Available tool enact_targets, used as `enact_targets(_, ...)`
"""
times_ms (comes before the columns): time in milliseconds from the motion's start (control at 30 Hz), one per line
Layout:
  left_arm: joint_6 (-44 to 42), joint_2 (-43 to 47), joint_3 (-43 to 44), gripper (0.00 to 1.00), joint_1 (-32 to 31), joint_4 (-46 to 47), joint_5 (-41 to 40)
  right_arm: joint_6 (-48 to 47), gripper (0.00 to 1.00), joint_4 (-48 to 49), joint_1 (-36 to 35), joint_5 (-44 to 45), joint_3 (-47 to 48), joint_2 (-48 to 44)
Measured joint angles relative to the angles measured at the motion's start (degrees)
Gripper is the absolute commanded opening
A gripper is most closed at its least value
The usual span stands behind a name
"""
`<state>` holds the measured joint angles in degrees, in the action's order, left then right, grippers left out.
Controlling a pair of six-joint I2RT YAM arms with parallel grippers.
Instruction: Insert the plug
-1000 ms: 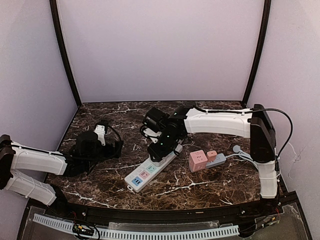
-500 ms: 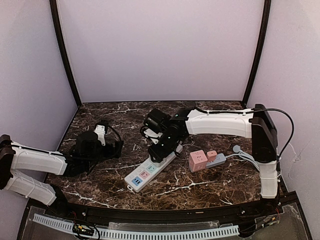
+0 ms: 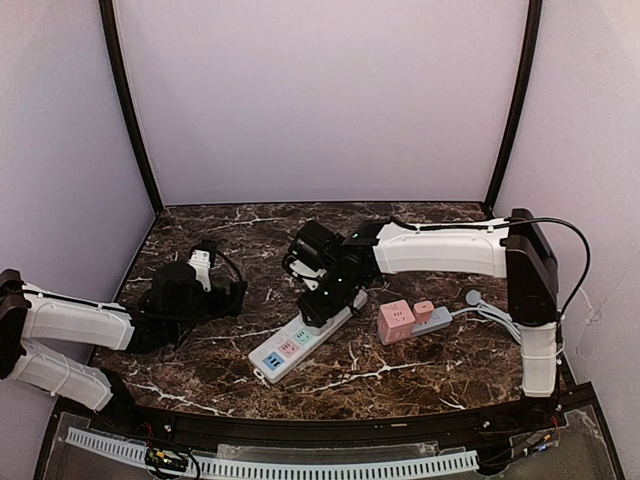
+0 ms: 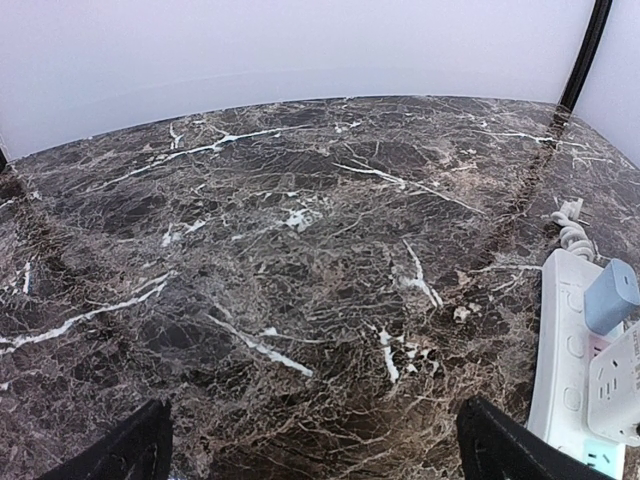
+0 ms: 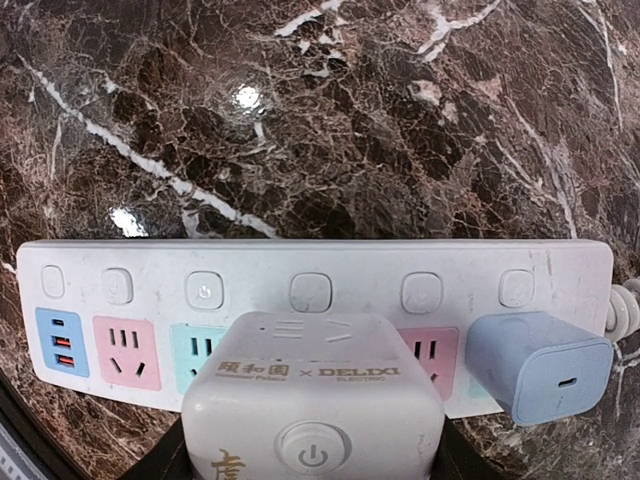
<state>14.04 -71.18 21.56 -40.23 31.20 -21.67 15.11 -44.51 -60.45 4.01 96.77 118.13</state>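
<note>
The white plug (image 5: pixel 312 395) sits over the middle sockets of the power strip (image 5: pixel 330 270), clamped by the right gripper (image 3: pixel 325 298). Just beside it, a blue charger (image 5: pixel 538 366) fills an end socket. A pink adapter (image 3: pixel 396 321) lies apart on the table (image 3: pixel 400 372). The left gripper (image 4: pixel 315 450) gapes wide, holding nothing.

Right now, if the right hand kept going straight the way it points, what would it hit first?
The white power strip, near its middle sockets. The right hand points down at it gripping a white cube adapter, so the adapter would touch first; the gap between them is unclear.
</note>
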Motion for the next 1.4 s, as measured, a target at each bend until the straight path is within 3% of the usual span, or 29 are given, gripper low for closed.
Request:
enact_targets(367, -0.26, 0.11, 0.00, 0.99, 0.00, -0.02, 0.00, 0.26, 0.00, 0.02, -0.07, 0.28, -0.37, -0.26)
enact_targets(800, -0.37, 0.81, -0.31, 0.99, 0.00, -0.02, 0.04, -5.97, 0.00, -0.13, -0.09, -0.52, -0.92, -0.26)
enact_targets(1400, -0.37, 0.83, -0.35, 0.99, 0.00, 0.00, 0.20, -1.25, 0.00, -0.66, -0.17, 0.94, -0.92, -0.24)
